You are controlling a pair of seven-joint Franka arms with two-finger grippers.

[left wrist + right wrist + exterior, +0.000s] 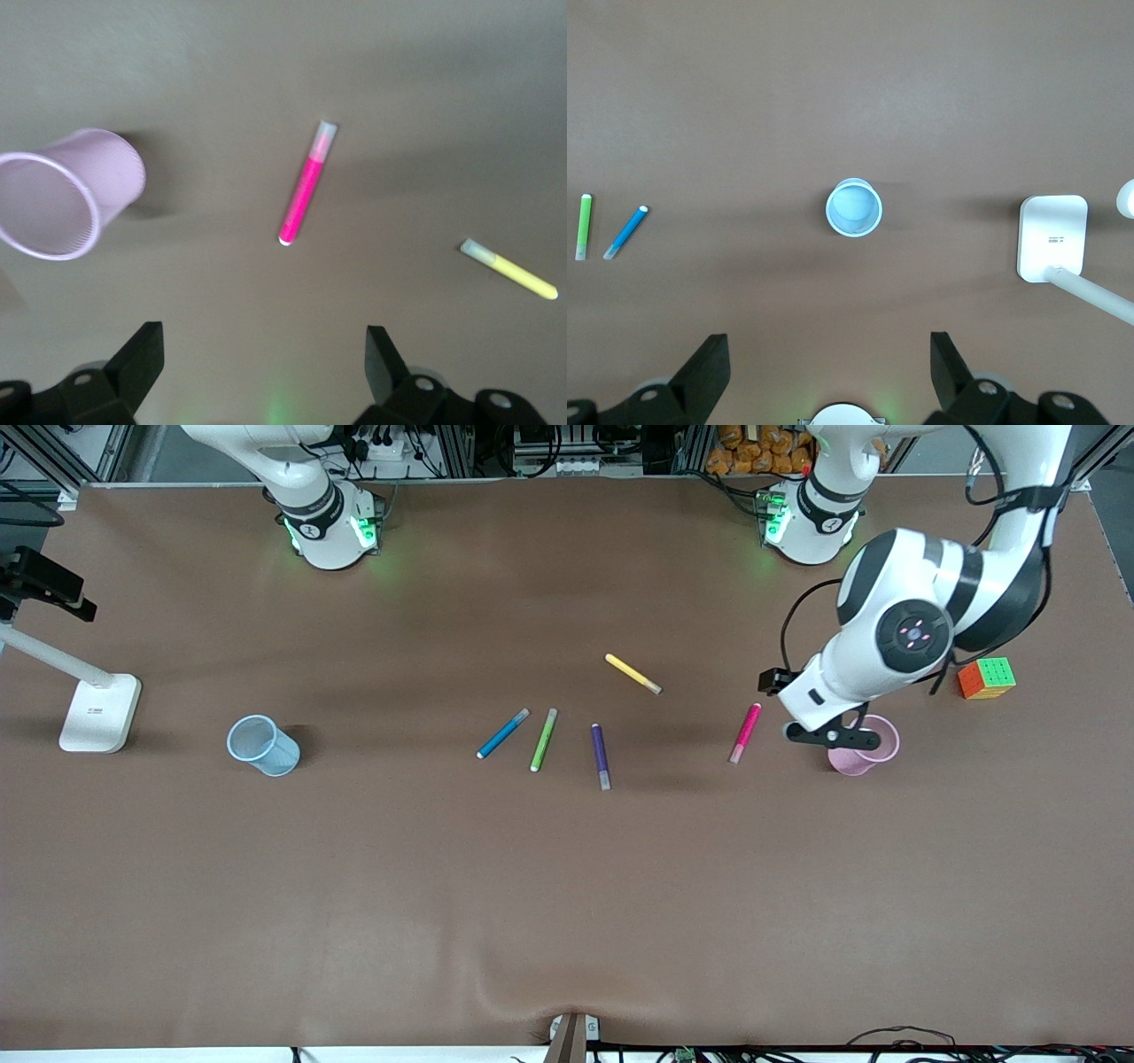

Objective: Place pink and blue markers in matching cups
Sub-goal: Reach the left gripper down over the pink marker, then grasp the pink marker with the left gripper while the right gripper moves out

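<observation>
The pink marker [745, 732] lies flat on the brown table beside the pale pink cup [877, 746], toward the left arm's end. My left gripper [828, 732] hangs open and empty over the spot between them, overlapping the cup's rim in the front view. The left wrist view shows the marker [304, 190], the cup [62, 190] and my open gripper [263, 350]. The blue marker [502, 733] lies mid-table. The pale blue cup [263, 745] stands toward the right arm's end. My right gripper [830, 354] is open and empty high over the blue cup [854, 209], with the blue marker [626, 232] off to one side.
A lime-green marker [543, 740] and a dark purple marker [601, 755] lie beside the blue one. A yellow marker [633, 673] lies farther from the front camera. A coloured cube [986, 677] sits by the pink cup. A white stand base [99, 713] sits by the blue cup.
</observation>
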